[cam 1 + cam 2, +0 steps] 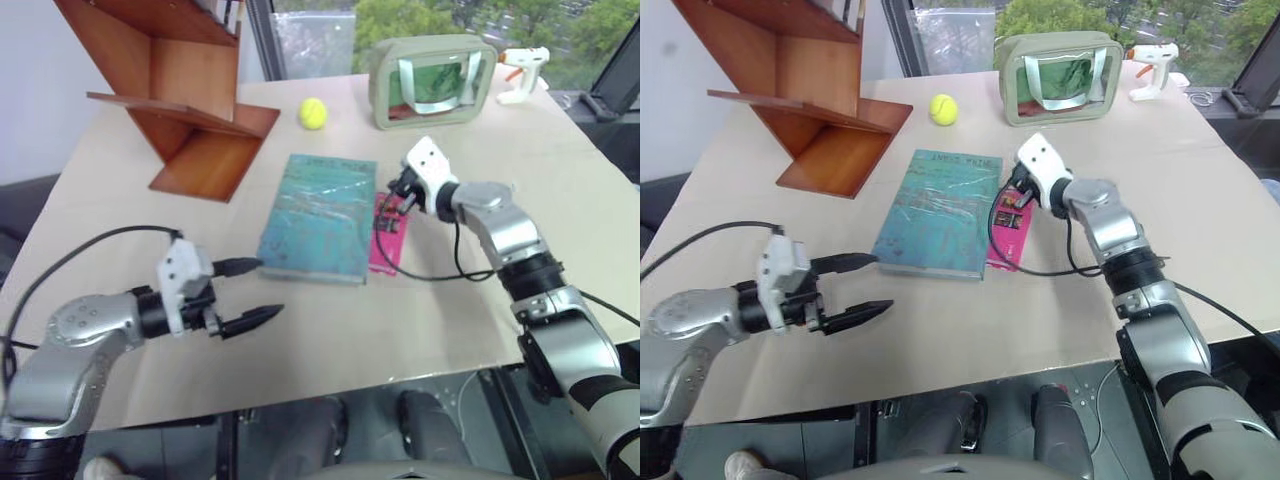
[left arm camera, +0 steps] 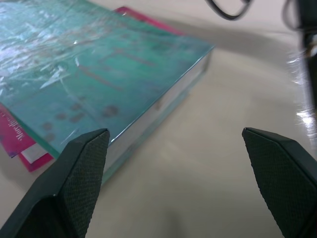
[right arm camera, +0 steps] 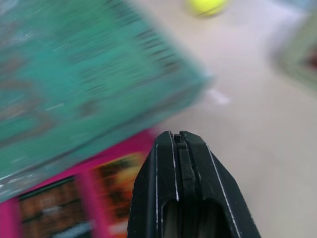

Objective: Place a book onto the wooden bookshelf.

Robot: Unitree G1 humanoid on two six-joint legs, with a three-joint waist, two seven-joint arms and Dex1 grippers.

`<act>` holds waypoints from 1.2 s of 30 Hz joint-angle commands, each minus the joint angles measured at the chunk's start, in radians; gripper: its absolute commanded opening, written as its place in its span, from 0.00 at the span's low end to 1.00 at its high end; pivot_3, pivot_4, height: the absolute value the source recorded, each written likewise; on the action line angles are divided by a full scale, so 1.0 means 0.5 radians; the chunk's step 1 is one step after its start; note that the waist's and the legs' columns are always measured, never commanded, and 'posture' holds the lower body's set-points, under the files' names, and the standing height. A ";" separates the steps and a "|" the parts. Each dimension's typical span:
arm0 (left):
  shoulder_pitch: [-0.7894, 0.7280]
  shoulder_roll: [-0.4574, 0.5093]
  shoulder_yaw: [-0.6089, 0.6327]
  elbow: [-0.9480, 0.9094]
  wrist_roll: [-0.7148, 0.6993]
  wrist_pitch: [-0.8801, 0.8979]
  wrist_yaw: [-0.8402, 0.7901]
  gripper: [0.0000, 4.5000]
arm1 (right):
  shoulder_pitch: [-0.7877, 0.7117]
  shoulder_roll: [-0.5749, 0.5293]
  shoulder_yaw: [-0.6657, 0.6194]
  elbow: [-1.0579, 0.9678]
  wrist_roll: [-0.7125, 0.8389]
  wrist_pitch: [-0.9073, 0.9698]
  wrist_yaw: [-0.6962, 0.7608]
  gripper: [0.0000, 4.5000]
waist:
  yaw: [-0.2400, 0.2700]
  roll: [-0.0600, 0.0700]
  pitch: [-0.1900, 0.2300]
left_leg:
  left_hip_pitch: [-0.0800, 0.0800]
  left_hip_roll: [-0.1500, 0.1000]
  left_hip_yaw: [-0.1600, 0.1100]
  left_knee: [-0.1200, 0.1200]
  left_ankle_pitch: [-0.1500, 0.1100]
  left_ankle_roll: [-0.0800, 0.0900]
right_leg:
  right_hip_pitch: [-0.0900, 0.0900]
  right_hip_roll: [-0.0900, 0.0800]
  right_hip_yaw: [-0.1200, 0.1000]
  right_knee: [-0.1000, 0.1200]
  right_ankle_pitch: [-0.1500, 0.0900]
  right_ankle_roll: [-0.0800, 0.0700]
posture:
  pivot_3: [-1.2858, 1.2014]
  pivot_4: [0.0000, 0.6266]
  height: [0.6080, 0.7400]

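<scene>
The teal-green book (image 1: 320, 215) lies flat at the table's middle, overlapping a pink book (image 1: 388, 240) along its right edge. The wooden bookshelf (image 1: 190, 90) of slanted boards stands at the far left corner. My left gripper (image 1: 255, 292) is open, low over the table just short of the book's near left corner; in the left wrist view its fingers (image 2: 84, 168) frame that corner of the book (image 2: 89, 84). My right gripper (image 1: 395, 198) is shut with nothing in it, hovering over the pink book beside the teal book's right edge (image 3: 89, 74).
A yellow tennis ball (image 1: 312, 113) rests between the shelf and a grey-green framed bag (image 1: 432, 82) at the back. A white tool (image 1: 525, 70) lies at the far right. A black cable (image 1: 430, 272) trails across the table (image 1: 380, 330) near the right arm.
</scene>
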 commanded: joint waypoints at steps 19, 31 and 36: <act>-0.551 -0.140 -0.076 0.555 0.276 -0.134 0.353 1.00 | 0.477 0.268 0.236 -1.362 0.316 0.664 0.088 0.02 | -0.023 -0.001 -0.001 | 0.001 0.000 -0.001 0.002 0.001 -0.001 | 0.000 0.001 0.000 0.004 0.000 0.000 | 0.52 0.24 1.00; -0.989 -0.108 -0.132 0.754 0.289 0.198 0.418 1.00 | 0.463 0.081 0.034 -1.363 0.229 0.753 -0.134 0.02 | -0.027 -0.001 -0.001 | 0.000 -0.001 -0.002 0.004 0.001 -0.001 | 0.000 0.001 -0.001 0.004 0.000 0.000 | 0.52 0.24 1.00; -1.343 -0.212 -0.208 0.914 0.345 0.597 0.699 1.00 | 0.352 0.149 0.016 -1.107 0.106 0.705 -0.331 0.02 | -0.027 -0.002 -0.001 | 0.000 0.000 -0.004 0.004 0.002 -0.003 | -0.001 0.001 -0.003 0.007 0.000 0.000 | 0.52 0.24 1.00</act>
